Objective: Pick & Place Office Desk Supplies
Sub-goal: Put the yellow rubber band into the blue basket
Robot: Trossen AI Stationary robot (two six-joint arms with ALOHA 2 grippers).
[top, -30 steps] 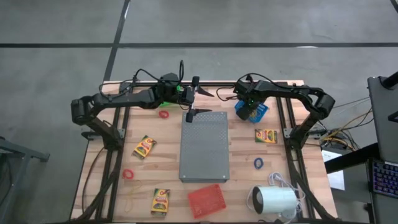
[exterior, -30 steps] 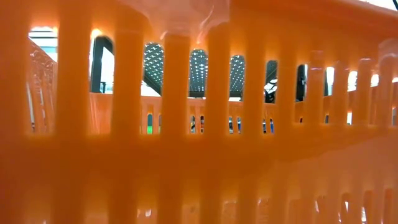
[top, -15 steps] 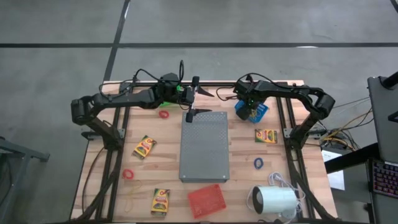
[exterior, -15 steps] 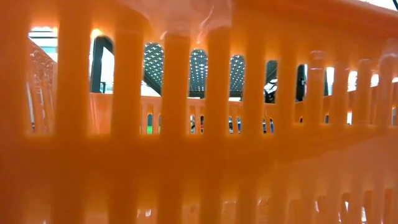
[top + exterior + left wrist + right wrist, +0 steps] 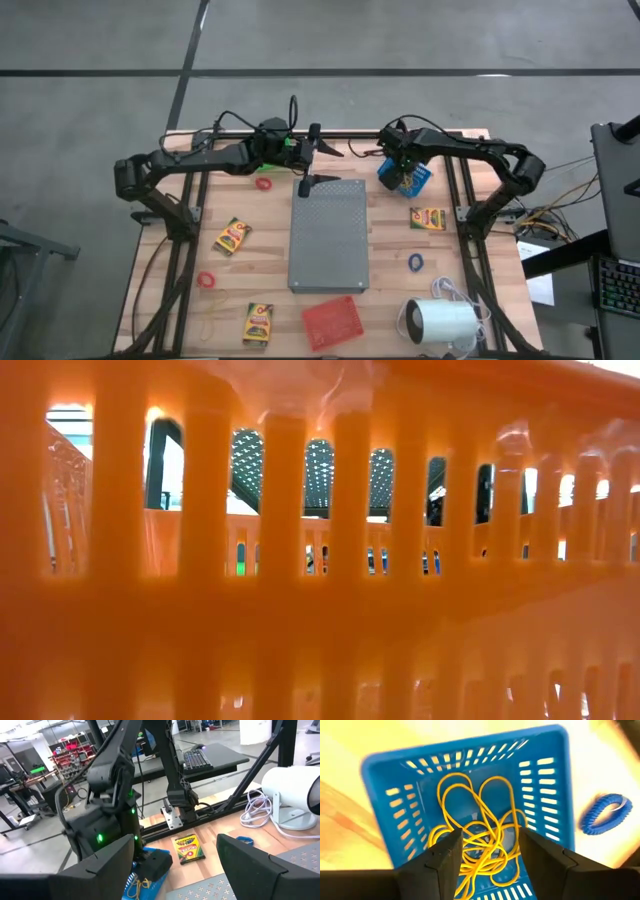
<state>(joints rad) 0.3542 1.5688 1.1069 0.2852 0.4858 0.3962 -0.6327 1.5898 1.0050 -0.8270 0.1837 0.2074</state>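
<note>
The light wooden plank desk (image 5: 150, 260) fills the overhead shot, and at its centre lies the big grey perforated slab (image 5: 328, 236), with the left gripper (image 5: 309, 158) poised over its far edge, fingers spread wide and nothing between them. Down at the near edge, well away from both grippers, sits the white cylinder with a cord (image 5: 440, 322), and just beside it the red perforated square basket (image 5: 332, 322). Over to the right gripper (image 5: 402, 176) now: it hangs directly above the small blue slotted plastic basket (image 5: 470, 805), jaws wide and empty, and right beneath its fingers a tangle of thin yellow-tan rubber bands (image 5: 475, 837) lies inside that basket. Just outside the basket wall, near this gripper, a blue coiled rubber ring (image 5: 603, 812) rests on the desk. Nearest to the right gripper of the crayon boxes is a flat yellow one with red-green print (image 5: 427, 217), lying on the wood between it and the near edge; the left wrist view catches the same box (image 5: 188, 847) beyond the left gripper's fingers (image 5: 260, 865). A second yellow crayon box (image 5: 233, 236) lies out to the left of the slab, a third (image 5: 257, 323) near the front edge. A small red rubber ring (image 5: 264, 183) sits close below the left arm, another red ring (image 5: 206, 280) farther forward, and a second blue ring (image 5: 415, 262) right of the slab. The low view is blocked by orange slotted plastic (image 5: 300, 610).
</note>
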